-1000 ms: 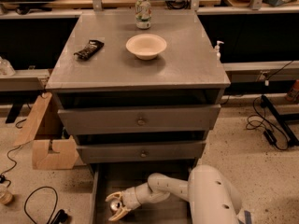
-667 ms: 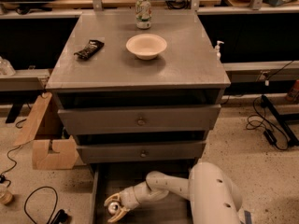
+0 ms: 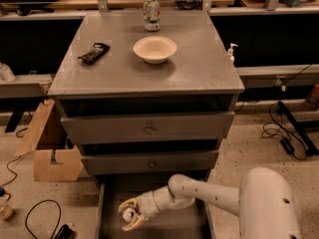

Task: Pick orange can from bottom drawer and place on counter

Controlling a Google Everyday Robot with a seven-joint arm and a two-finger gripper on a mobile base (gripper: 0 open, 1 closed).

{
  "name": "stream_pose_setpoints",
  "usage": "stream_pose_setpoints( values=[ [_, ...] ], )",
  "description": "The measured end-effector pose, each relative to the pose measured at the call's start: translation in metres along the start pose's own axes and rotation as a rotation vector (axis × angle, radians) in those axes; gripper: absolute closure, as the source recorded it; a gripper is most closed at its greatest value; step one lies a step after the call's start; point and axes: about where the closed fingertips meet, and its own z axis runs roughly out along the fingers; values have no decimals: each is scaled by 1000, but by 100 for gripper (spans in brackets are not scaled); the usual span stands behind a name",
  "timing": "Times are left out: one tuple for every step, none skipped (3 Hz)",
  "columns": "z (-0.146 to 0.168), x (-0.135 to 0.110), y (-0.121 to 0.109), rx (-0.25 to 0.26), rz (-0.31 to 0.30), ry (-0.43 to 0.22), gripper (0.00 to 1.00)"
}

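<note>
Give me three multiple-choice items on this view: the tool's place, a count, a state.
1. Where is the tool?
A) on the counter
B) in the open bottom drawer
C) at a drawer knob

2. How many things are on the counter?
A) one
B) three
C) five

3. How is the white-and-green can?
A) upright
B) on its side
C) crushed flat

Key: 1 B, the arm reaches down into the pulled-out drawer; 2 B, can, bowl and dark packet; 3 A, its top faces up.
</note>
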Motion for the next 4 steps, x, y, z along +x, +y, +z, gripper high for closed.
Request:
stream_pose_setpoints(
  values=[
    [-70, -76, 19, 92, 46, 20, 100],
    [-119, -134, 51, 138, 80, 45, 100],
    [-169, -194, 74, 197, 123, 44, 100],
    [-209, -231, 83, 273, 167, 42, 100]
  ],
)
